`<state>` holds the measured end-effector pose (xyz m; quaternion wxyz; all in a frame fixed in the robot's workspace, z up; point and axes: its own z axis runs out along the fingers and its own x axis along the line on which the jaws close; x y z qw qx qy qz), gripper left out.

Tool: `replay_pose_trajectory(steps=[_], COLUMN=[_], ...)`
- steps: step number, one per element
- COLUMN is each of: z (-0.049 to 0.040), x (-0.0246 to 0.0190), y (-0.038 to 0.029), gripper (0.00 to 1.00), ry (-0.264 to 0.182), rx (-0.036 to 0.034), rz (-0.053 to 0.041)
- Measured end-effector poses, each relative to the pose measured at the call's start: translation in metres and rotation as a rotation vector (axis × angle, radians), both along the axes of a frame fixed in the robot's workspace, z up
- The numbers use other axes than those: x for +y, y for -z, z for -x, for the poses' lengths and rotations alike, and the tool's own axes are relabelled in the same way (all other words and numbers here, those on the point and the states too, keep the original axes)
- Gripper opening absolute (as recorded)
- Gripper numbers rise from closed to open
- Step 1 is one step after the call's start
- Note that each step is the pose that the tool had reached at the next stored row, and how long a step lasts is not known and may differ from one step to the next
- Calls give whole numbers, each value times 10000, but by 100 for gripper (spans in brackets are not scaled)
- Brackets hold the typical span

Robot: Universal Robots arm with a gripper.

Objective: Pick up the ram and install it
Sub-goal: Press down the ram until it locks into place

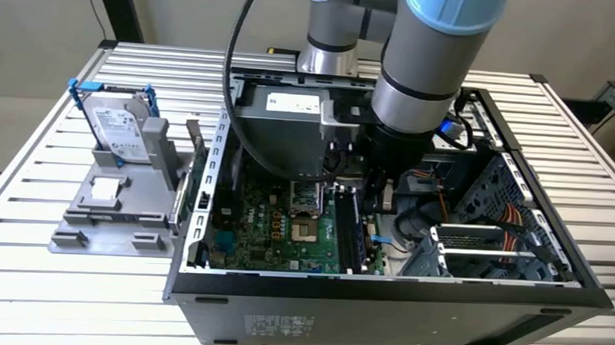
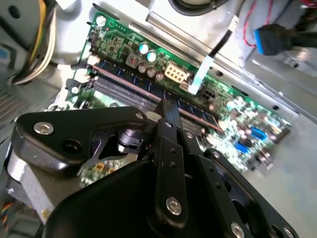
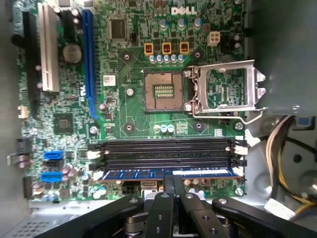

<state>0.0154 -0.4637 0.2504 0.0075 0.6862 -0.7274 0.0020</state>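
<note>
The ram (image 3: 133,173) is a long thin stick standing on edge along the memory slot nearest the motherboard's (image 3: 129,99) rim. In the second wrist view the ram (image 2: 129,84) runs diagonally across the board. My gripper (image 3: 173,174) is shut on its top edge near the middle, with its black fingers (image 3: 166,184) pressed close together. The second wrist view has the gripper (image 2: 166,105) right on the stick. In the exterior view the gripper (image 1: 376,198) is low inside the open computer case (image 1: 385,298), over the slots. I cannot tell whether the ram is fully seated.
Empty black memory slots (image 3: 163,148) lie beside the ram, with the open processor socket (image 3: 166,91) beyond. Cables (image 1: 490,225) and a drive cage crowd the case at the exterior view's right. A hard drive (image 1: 119,127) in a blue frame stands on a grey fixture (image 1: 112,212) outside.
</note>
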Motion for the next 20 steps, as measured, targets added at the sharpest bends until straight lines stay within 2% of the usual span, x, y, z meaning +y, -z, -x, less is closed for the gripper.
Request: replay_pose_trajectory(steps=[4, 8, 20], z=[0, 0, 0], x=[0, 0, 0], y=[-166, -250, -329], gripper=[0, 0, 0], ry=[1, 0, 1], rx=[1, 2, 30], rz=[1, 0, -1])
